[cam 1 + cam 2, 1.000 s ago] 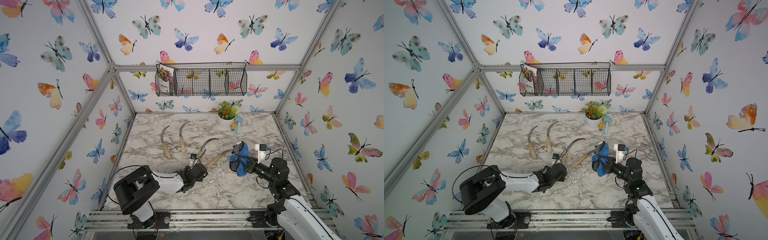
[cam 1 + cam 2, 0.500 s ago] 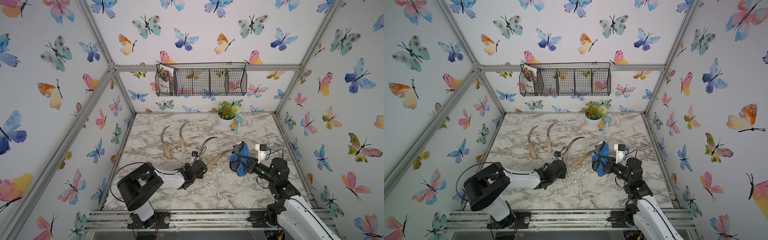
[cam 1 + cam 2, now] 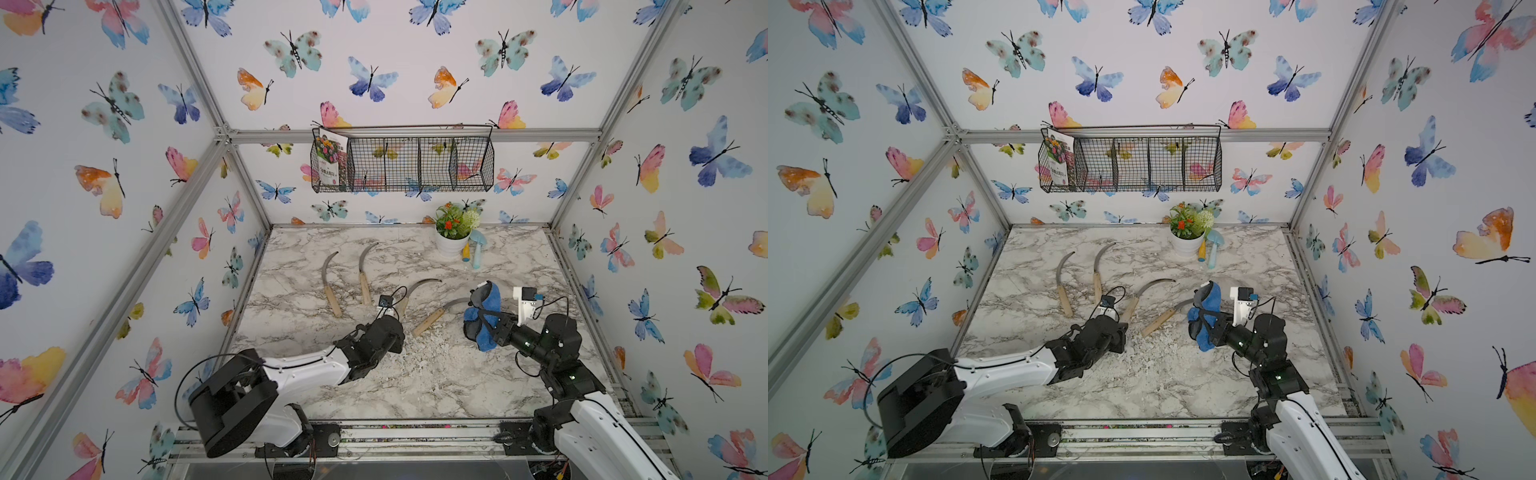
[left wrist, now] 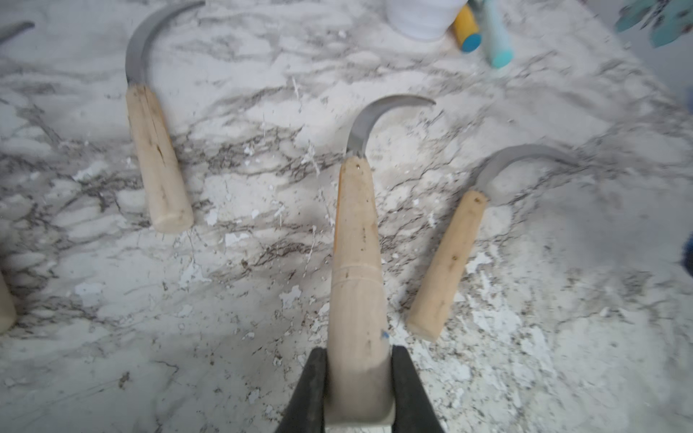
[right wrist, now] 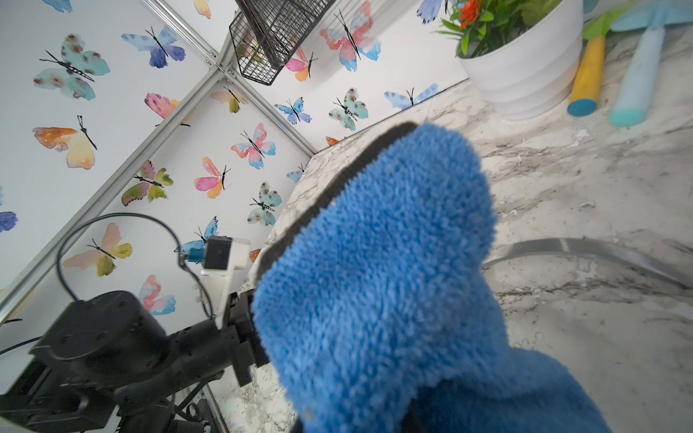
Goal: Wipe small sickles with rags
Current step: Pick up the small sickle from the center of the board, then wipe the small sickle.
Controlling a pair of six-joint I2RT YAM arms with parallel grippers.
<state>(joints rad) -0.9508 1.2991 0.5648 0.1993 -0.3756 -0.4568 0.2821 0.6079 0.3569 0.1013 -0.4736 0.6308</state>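
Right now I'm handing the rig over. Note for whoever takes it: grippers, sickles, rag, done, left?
Left gripper: shut on the handle end of one sickle; it is lifted off the table.
Right gripper: shut on the blue rag, held up above the table.
Other three sickles lie on the table: two side by side, one between the grippers.
Done: sickle and rag gripped. Can't tell which sickles are already wiped.
Left: bring the rag to the held blade, wipe, then do the rest.
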